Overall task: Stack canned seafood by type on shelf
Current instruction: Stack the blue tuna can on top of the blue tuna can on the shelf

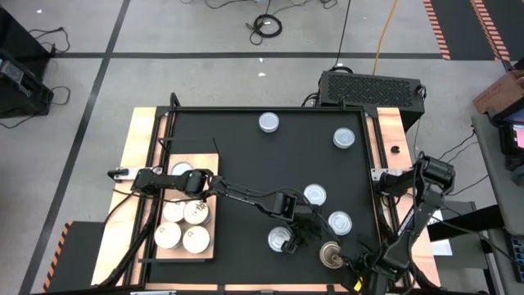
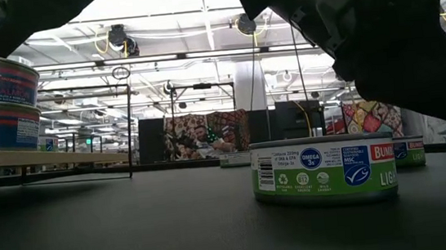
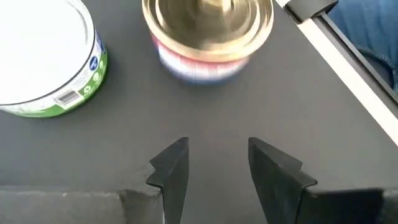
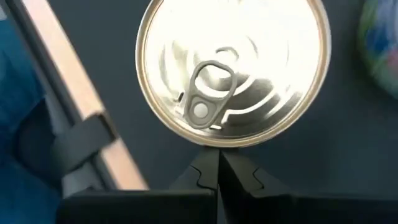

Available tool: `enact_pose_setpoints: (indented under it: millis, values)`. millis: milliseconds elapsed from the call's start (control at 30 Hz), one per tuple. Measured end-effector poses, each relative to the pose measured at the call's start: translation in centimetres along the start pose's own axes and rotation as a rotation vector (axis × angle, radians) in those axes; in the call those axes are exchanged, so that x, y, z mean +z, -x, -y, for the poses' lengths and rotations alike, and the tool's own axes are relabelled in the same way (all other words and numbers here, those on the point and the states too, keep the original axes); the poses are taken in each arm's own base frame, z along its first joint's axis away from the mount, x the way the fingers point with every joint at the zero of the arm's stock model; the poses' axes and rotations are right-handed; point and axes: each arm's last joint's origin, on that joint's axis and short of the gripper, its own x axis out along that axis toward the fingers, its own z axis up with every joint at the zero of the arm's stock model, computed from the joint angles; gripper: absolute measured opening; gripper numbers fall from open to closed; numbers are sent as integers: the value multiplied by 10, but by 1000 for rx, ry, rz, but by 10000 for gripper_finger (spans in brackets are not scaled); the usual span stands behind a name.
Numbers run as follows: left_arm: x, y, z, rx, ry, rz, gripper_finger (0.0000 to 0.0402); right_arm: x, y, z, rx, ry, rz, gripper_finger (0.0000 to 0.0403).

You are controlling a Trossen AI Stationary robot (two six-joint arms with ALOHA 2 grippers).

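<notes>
Right now the left end effector [image 3: 214,163] hovers spread near a gold-topped tin [image 3: 208,34] on the tabletop [image 1: 246,147], far from the shelf [image 1: 209,246]. The right end effector [image 4: 217,171], pressed together, sits just beside that tin; the two could collide, or nudge it away.

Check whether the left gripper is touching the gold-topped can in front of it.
Apart. The left wrist view shows the left gripper open, with a stretch of bare black mat between its fingertips and the gold-topped can.
</notes>
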Motion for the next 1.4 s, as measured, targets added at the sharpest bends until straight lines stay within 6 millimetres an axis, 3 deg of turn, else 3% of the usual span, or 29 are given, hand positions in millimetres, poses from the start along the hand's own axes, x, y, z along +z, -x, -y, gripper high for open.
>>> enact_pose_setpoints:
  millis: [333, 600, 800, 1033, 1400]
  values:
    - [-2, 0, 0, -2, 20, -15, 167, 39, -8, 8, -133, 152, 156, 0]
    - [-10, 15, -25, 19, 354, -73, 167, 60, -12, 13, -193, 221, 154, 0]
    - [-20, 35, -55, -1, 479, -95, 167, 69, -13, 15, -228, 248, 172, 0]
    - [-7, 66, -60, 12, 485, -41, 167, 73, -14, 17, -244, 251, 203, 0]
    - [-7, 66, -59, 12, 546, -46, 167, 73, -14, 18, -252, 256, 229, 0]
